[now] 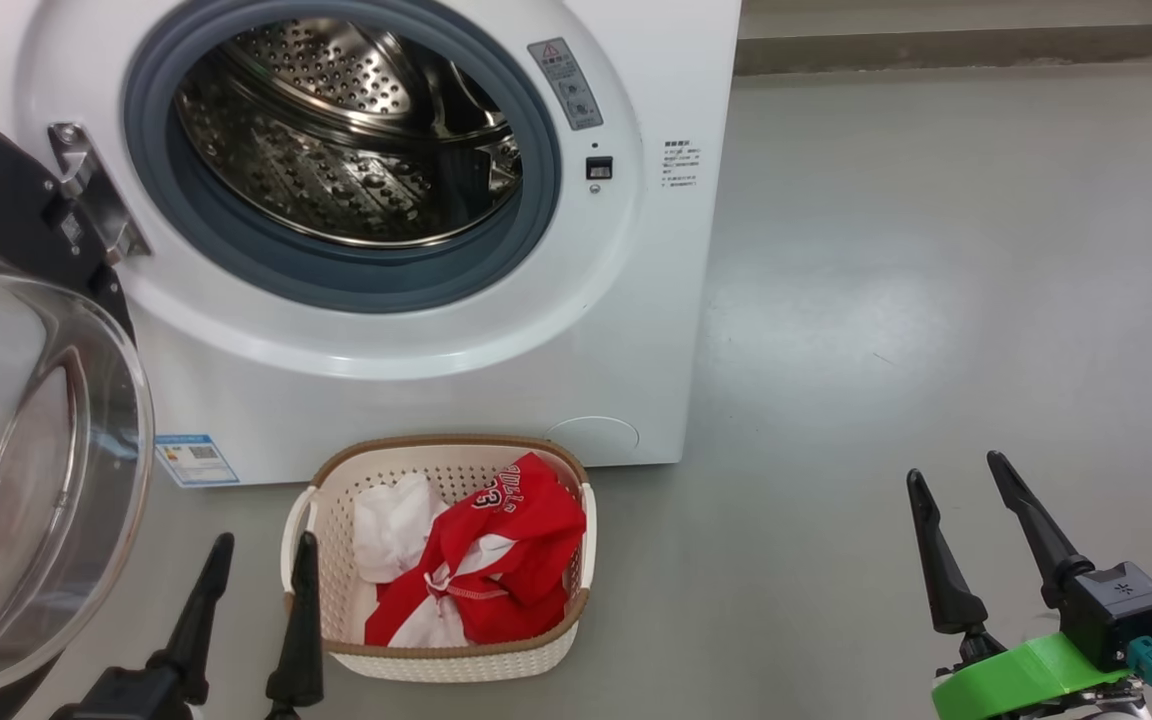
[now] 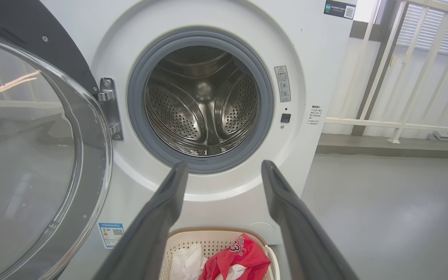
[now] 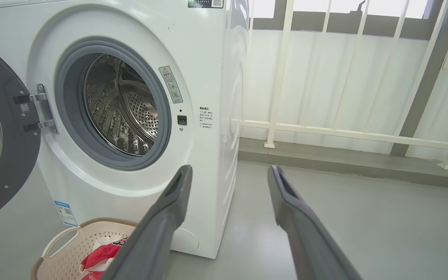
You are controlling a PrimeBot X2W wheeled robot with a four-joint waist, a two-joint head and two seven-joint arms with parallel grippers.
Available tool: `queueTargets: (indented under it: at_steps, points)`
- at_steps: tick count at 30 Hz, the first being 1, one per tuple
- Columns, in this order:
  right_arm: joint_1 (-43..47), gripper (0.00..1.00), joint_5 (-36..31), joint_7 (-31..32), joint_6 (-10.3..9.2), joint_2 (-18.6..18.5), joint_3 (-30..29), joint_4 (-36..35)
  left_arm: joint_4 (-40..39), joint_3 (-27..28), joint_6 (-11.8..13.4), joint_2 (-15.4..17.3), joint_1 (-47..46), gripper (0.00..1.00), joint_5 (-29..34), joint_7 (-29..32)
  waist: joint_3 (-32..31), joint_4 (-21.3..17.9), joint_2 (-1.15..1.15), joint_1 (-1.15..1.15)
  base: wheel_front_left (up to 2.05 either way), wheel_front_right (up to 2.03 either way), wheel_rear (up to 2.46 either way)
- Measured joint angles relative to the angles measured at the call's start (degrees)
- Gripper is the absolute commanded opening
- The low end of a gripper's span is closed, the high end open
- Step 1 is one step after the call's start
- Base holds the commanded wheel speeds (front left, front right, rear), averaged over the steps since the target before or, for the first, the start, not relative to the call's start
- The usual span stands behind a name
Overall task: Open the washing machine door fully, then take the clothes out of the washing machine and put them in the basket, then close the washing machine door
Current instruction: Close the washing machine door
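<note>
Left gripper [image 1: 265,545] and right gripper [image 1: 956,470] gape empty — clothes [image 1: 501,560] lie in basket [image 1: 436,442].

A white railing [image 3: 348,134] (slatted, window-lit) stands on a grey ledge [image 3: 344,162] above glossy floor [image 1: 936,300].

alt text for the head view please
A white washing machine stands with its door swung open at left and its steel drum bare; on the grey floor before it, a cream basket holds red and white clothes. The left gripper and right gripper point up, fingers apart, empty.
</note>
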Motion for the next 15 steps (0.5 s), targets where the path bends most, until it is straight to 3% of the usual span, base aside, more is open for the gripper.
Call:
queueTargets:
  at_steps: [5, 15]
  points:
    - [0.0, 1.0, 0.0, 0.0, 0.0, 0.0, 0.14, 0.02, -0.33, -0.13, 0.24, -0.08, 0.0, 1.0, 0.0, 0.0, 0.14, 0.87, 0.0, 0.0, 0.0, 0.0, 0.0]
    - [0.0, 1.0, -0.02, 0.0, 0.0, 0.03, 1.93, -0.08, -2.46, -0.31, 3.3, -0.58, 0.0, 1.0, 0.96, 0.31, 0.57, 5.5, 0.0, 0.0, 0.0, 0.0, 0.0]
